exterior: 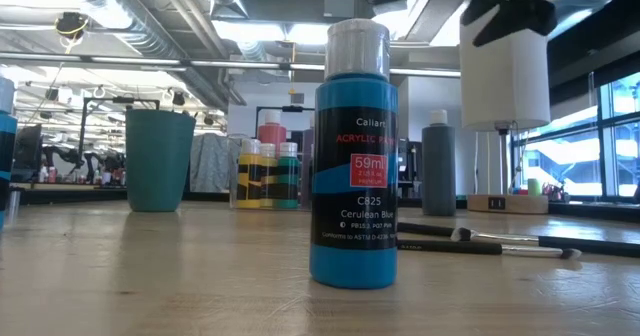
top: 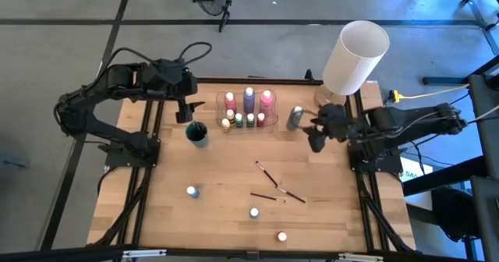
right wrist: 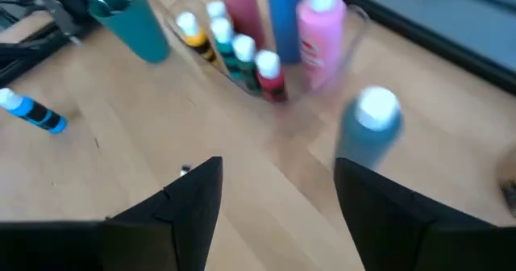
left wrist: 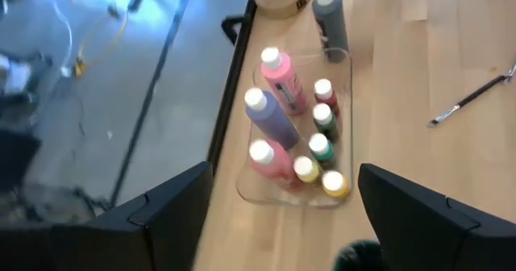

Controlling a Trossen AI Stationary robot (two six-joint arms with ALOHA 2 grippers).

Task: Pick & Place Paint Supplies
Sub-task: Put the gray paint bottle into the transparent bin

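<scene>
Because the clear tray (top: 248, 122) at the back of the table already holds three tall bottles and a row of tiny ones, I judge it to be the collecting place, and I read my two arms against it. My left gripper (top: 185, 111) hangs just beside the tray's left end, above the teal cup (top: 196, 132), its fingers spread wide with nothing between them. My right gripper (top: 316, 137) hovers near the tray's right end, its fingers parted and empty, and the grey bottle (top: 295, 118) stands upright just ahead of them, outside the tray; it looks like my nearest pick.

The rest lies well apart on the front half of the table: a blue bottle (top: 192, 191), another small bottle (top: 254, 212), a red one (top: 281, 236), all standing, and the paintbrushes (top: 276, 189) lying close together near the middle.

The big white lamp (top: 355, 56) leans over the right rear corner, close above my right arm, so I would keep that wrist low. The cup crowds my left gripper's way down.
</scene>
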